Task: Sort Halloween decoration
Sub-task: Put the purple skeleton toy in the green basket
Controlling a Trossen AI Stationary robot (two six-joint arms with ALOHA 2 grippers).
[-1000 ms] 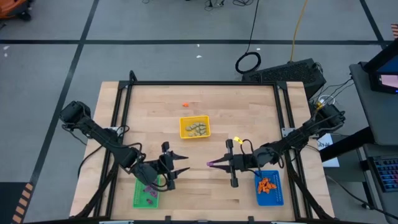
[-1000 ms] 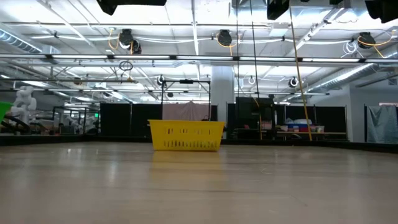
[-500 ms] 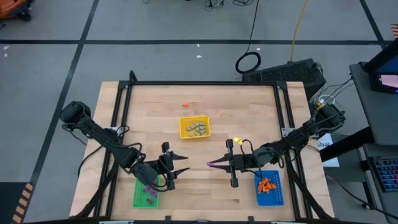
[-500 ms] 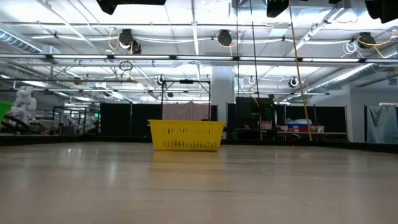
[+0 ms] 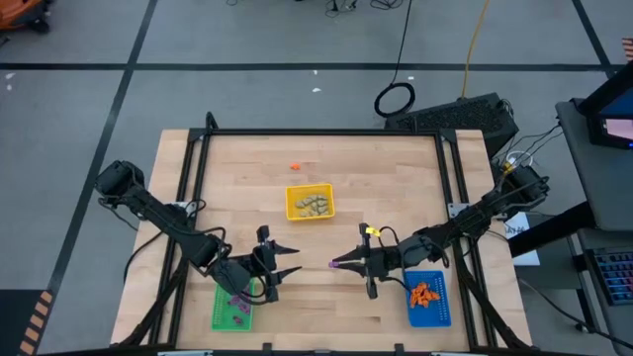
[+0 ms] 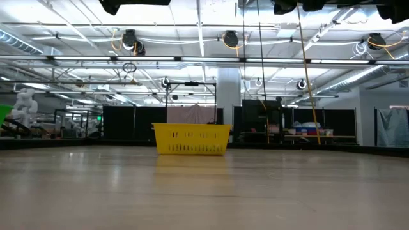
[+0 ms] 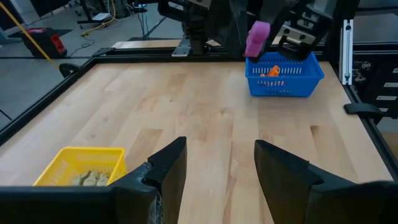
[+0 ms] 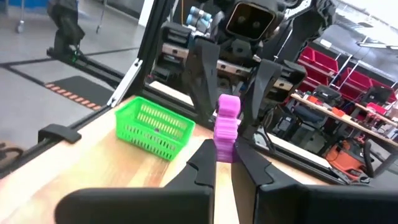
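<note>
Holding a purple trinket (image 8: pixel 225 127) pinched upright between its closed fingers: right gripper (image 5: pixel 339 263), raised over the table's (image 5: pixel 237 178) near-centre, pointing toward the left arm. The piece stands proud of the fingertips, which looks meant to offer it for a handover.

Left gripper (image 5: pixel 290 261): fingers spread apart, empty, facing the right gripper across a short gap of bare wood. It seems poised to receive, since the green tray (image 5: pixel 232 309) lies just behind it on its own side.

Green tray: near-left edge of the table, holding a few purple pieces; partly covered by the left arm from above.

Blue tray (image 5: pixel 428 299): near-right edge, holding orange pieces (image 5: pixel 422 293); right arm passes over its inner corner.

Yellow tray (image 5: pixel 310 202): middle of the table, holding pale beige-grey pieces (image 5: pixel 315 206); well apart from both grippers.

Loose orange trinket (image 5: pixel 295 165): alone on bare wood beyond the yellow tray, toward the far edge; not yet sorted.

Open room: the strip between the two grippers is bare, so a straight approach meets nothing. The far half of the table is also bare apart from the orange piece and the yellow tray. A black frame (image 5: pixel 316 133) rims the table; both arms enter over its side rails, so room is tightest at the near corners beside the green and blue trays.
</note>
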